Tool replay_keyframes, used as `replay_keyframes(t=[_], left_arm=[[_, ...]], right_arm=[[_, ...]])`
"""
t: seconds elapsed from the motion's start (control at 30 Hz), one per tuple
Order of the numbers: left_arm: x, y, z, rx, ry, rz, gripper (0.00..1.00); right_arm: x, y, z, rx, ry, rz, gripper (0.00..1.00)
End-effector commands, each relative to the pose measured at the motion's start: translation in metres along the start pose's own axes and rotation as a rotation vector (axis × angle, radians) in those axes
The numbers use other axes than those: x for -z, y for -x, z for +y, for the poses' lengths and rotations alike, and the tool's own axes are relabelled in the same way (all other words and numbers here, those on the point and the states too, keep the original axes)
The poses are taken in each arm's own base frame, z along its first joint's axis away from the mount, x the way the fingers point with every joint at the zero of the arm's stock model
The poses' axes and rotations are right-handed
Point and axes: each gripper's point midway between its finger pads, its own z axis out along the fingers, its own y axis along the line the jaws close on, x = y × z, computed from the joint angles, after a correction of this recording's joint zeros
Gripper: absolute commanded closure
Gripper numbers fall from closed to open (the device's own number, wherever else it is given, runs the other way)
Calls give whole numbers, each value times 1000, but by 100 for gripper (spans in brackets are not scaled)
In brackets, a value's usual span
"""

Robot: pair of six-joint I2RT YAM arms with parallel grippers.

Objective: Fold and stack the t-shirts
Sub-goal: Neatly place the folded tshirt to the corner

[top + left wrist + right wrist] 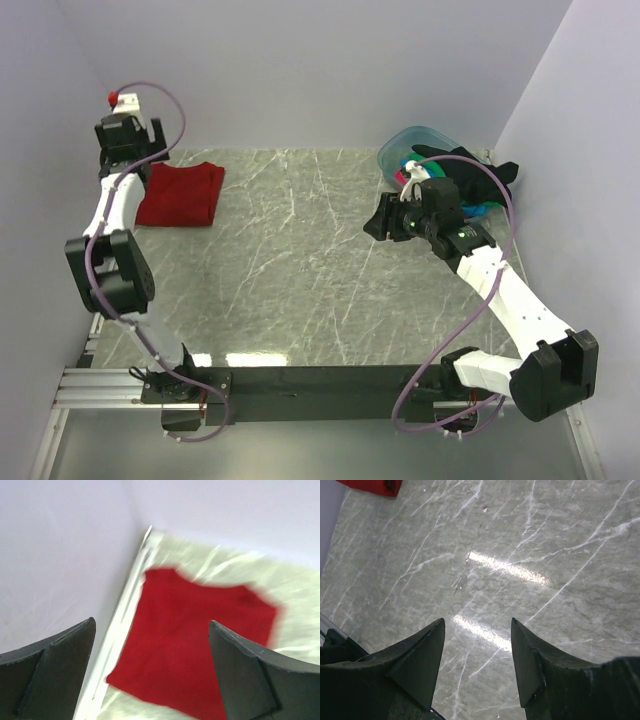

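A dark red t-shirt (182,195) lies folded flat at the far left of the marble table (300,260). In the left wrist view the same red t-shirt (195,645) is blurred and fills the space below the jaws. My left gripper (138,150) (152,622) hovers over the shirt's far left corner, open and holding nothing. A black t-shirt (472,165) hangs over the tub (412,140) at the far right, with bits of pink (407,179) and blue (480,210) cloth beside it. My right gripper (382,222) (478,621) stands open over bare table just left of that pile.
The side walls stand close to the table on the left and right. A red-capped fitting (114,98) sits on the white bracket of the left gripper. The red t-shirt's corner (370,486) shows at the top left of the right wrist view.
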Motion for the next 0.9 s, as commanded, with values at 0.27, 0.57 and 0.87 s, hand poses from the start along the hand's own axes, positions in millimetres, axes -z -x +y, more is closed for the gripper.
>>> replay_keyframes(t=[0.27,0.57,0.87], left_arm=[[175,56,-135,285,-239,-276,1],[259,-52,-222,283,-446,-126,1],[305,-80,-245,321,-550,-84,1]], right_arm=[[4,12,-8,30,-37,-74,37],[6,16,-21,38,-112,-108,37],[4,18,-31,43,-159,-128,38]])
